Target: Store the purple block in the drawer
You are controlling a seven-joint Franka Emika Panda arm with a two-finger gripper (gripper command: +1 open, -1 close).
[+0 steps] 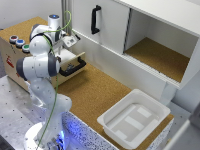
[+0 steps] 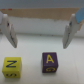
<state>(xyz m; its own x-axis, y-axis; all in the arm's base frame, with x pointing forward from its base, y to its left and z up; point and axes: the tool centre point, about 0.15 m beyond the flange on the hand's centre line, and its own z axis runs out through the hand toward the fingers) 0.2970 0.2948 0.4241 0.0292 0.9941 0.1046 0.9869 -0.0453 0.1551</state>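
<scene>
The purple block (image 2: 50, 62), marked with a yellow "A", lies on a white floor in the wrist view, beside a yellow block (image 2: 11, 66) marked "N". My gripper (image 2: 37, 32) is open and empty above them; the purple block sits just inside one finger (image 2: 67, 32). In the exterior view my gripper (image 1: 69, 42) hangs over the pulled-out drawer (image 1: 76, 58), which has a tan front and a black bar handle (image 1: 74, 66). Both blocks are hidden in that view.
The cork-topped box with three coloured buttons (image 1: 19, 42) stands at the exterior view's left. A big white cabinet with a vertical black handle (image 1: 95, 20) and an open bay stands behind. A white plastic tub (image 1: 132, 117) sits at the front right.
</scene>
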